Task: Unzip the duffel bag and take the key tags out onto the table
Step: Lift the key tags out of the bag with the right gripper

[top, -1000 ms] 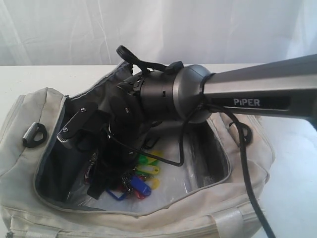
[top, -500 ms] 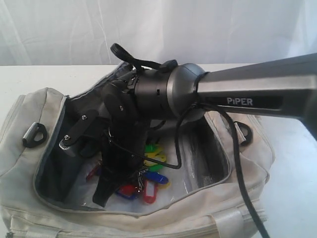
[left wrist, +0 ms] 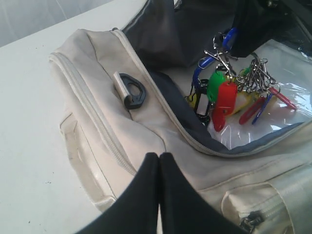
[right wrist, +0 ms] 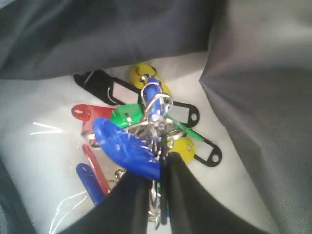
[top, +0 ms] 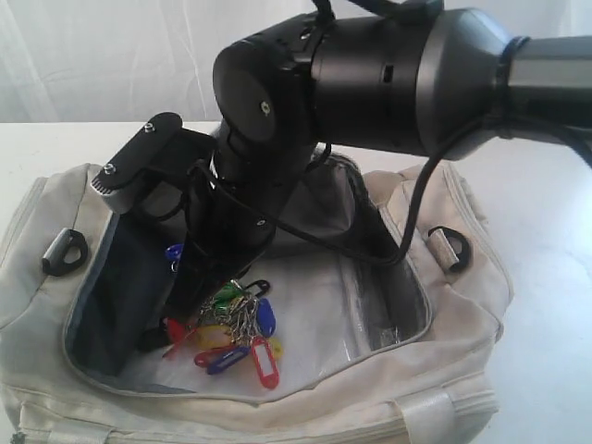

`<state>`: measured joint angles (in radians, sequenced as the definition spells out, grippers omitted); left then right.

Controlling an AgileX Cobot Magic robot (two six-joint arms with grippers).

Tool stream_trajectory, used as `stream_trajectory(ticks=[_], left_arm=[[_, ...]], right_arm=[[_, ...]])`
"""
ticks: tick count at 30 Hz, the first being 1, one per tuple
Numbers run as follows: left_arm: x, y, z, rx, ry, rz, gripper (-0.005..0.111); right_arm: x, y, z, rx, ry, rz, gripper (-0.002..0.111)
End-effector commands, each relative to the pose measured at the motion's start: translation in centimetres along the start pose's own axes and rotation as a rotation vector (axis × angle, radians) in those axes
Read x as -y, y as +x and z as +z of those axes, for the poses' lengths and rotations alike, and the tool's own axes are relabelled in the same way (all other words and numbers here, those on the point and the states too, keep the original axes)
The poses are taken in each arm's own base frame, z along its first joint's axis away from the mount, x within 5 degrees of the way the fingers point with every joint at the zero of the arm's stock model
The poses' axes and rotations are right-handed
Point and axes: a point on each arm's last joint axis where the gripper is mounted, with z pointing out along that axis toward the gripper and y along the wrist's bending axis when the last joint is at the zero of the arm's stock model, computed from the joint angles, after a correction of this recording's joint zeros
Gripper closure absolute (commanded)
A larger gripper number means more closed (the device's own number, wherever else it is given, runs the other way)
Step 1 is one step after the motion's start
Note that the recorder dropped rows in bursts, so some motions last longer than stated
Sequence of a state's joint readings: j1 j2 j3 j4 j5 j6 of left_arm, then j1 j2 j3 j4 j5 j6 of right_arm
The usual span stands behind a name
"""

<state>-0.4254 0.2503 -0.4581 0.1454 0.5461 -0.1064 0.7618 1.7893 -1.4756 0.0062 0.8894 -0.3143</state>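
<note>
The cream duffel bag [top: 55,305] lies unzipped on the white table [top: 555,305], its dark lining showing. My right gripper [top: 182,310] reaches down into the opening and is shut on the metal rings of the key tags [top: 231,328]. In the right wrist view the fingers [right wrist: 178,185] pinch the rings, and blue, green, red, yellow and black key tags [right wrist: 129,141] lie on the bag's clear plastic floor. My left gripper [left wrist: 159,157] is shut on nothing and hovers over the bag's outer side. It looks toward the key tags [left wrist: 226,95].
A black D-ring [top: 65,252] sits on the bag's left end and another [top: 455,248] on the right. The right arm's thick wrist and cable [top: 370,74] fill the space above the opening. Webbing handles [top: 435,407] lie at the front edge. A white curtain hangs behind.
The right arm has risen and swung closer to the camera. The bunch of key tags still lies mostly on the bag's floor, with the gripper now shut on its rings.
</note>
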Motion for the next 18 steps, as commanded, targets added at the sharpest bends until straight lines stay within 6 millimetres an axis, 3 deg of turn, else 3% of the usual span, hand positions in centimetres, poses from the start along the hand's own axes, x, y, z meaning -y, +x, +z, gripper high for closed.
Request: stream_trajectory(ticks=[1, 15, 18], left_arm=[[0.1, 0.2, 0.0, -0.002, 0.005, -0.007, 0.107], [0.1, 0.2, 0.0, -0.002, 0.005, -0.005, 0.107], [0.1, 0.2, 0.0, -0.002, 0.005, -0.005, 0.107]], right_arm=[[0.3, -0.3, -1.6, 0.058, 0.025, 0.010, 0.108], [0.6, -0.7, -7.5, 0.245, 0.100, 0.033, 0.108], [0.5, -0.5, -7.9, 0.242, 0.099, 0.036, 0.108]])
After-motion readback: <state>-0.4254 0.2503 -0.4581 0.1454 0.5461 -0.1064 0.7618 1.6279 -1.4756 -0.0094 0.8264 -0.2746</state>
